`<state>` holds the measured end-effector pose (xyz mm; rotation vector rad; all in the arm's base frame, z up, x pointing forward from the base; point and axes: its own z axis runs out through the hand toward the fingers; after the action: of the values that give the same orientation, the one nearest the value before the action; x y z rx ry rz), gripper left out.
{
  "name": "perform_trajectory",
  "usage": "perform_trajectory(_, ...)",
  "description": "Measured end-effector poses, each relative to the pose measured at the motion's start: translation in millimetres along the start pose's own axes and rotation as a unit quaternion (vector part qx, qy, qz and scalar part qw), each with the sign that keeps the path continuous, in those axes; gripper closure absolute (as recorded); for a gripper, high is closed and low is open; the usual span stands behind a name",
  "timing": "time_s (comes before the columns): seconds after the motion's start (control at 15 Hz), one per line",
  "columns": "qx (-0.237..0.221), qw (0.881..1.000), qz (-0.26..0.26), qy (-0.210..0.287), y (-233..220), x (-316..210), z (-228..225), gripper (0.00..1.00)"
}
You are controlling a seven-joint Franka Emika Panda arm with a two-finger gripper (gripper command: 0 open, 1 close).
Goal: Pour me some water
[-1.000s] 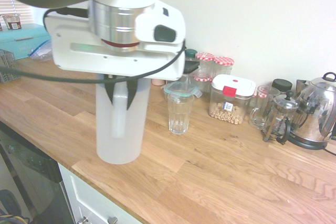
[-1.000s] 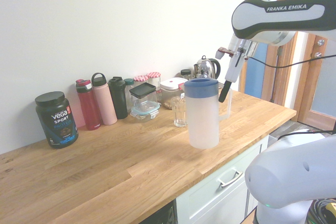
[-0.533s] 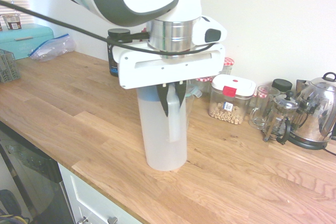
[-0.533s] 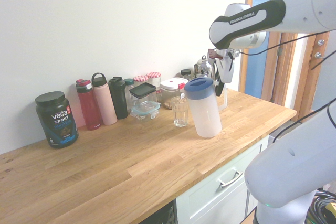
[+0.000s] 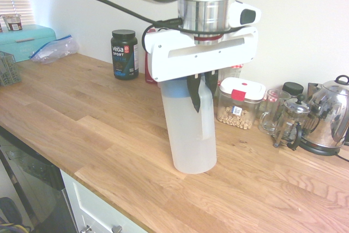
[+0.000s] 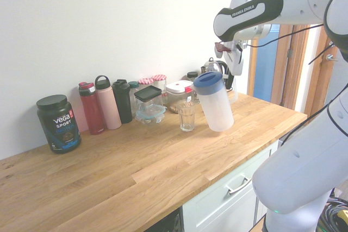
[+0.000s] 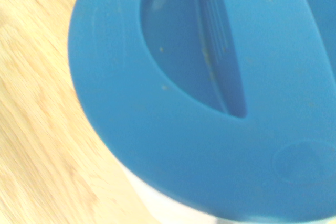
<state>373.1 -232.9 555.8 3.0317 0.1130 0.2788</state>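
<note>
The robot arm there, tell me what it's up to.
The arm has its fingers closed on the handle of the tall frosted jug. The jug, its blue lid on, is tilted, with its top leaning toward the side where the drinking glass stands upright on the wooden counter. No stream shows between jug and glass, so this looks like the lead-up to pouring water.

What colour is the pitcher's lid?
The lid is plain blue, seen best in the wrist view.
</note>
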Motion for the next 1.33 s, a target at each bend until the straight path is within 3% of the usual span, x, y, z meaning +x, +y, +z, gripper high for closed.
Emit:
perform_trajectory(0.27,-0.112,0.992,-0.028,-0.040,-14.5,40.2,-20.7,1.00)
perform_trajectory(0.6,-0.215,0.968,-0.067,-0.110,-35.9,63.7,-4.8,1.00)
perform_trajectory(1.0,-0.276,0.945,-0.098,-0.144,-51.7,68.4,-14.9,1.00)
perform_trajectory(1.33,-0.290,0.941,-0.105,-0.140,-76.5,80.4,-9.7,1.00)
